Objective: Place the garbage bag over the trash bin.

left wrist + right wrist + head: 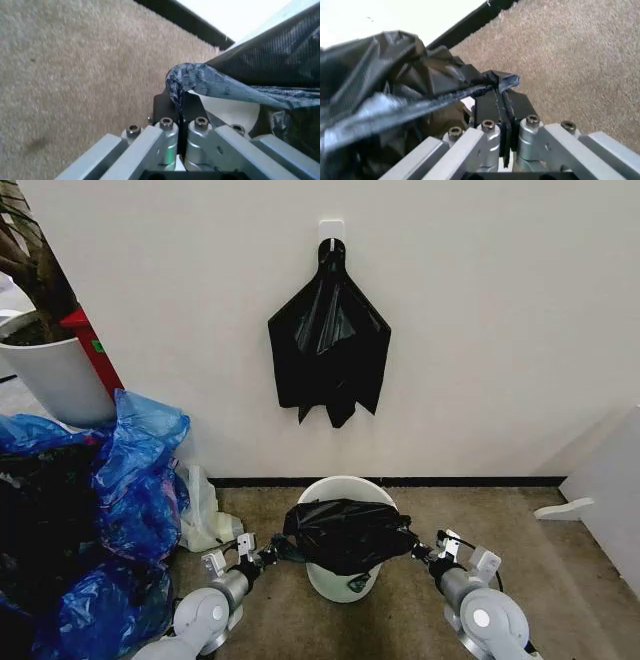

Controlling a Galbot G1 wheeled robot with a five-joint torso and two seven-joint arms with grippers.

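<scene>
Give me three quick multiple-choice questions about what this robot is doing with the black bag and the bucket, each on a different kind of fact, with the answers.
1. Where is the garbage bag?
A. Stretched over the front of the trash bin
B. Flat on the carpet
C. Inside the plant pot

2. What colour are the crumpled bags to the robot's left?
A. Red
B. Blue
C. Yellow

3. What are the two grippers doing?
A. Both open, clear of the bag
B. One holds the bin's rim
C. Each is shut on an edge of the bag

Answers: 1 A, the bag drapes across the bin's near rim. 2 B, they are shiny blue. 3 C, the left gripper and right gripper each pinch black plastic.
</scene>
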